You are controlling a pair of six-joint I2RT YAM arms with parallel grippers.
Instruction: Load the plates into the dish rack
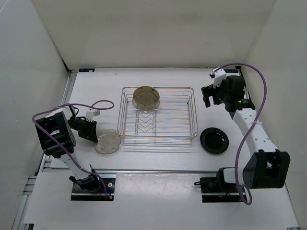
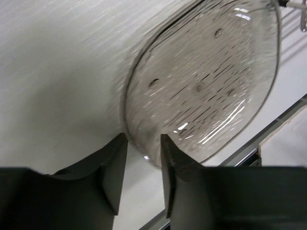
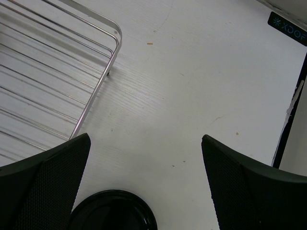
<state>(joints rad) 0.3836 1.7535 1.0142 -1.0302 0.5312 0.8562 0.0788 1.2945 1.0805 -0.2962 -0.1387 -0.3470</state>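
The speckled beige plate point(image 1: 106, 142) lies on the table point(image 1: 96, 86) just off the near-left corner of the dish rack point(image 1: 158, 115). The left claw point(image 2: 144, 140) is narrowed to a slit astride its rim, but I cannot tell whether it pinches. A tan-yellow plate point(image 1: 146, 97) stands in the rack's far prongs with open prongs nearer, and the right claw point(image 3: 145, 143) hangs spread wide and holding nothing over bare table, right of the rack and beyond the black plate point(image 1: 214, 140).

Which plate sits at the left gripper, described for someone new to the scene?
Start at the chrome dish rack mid-table, then look just off its near-left corner. There lies the see-through speckled plate, its rim between the left gripper's fingers; the tan plate and black plate are opaque.
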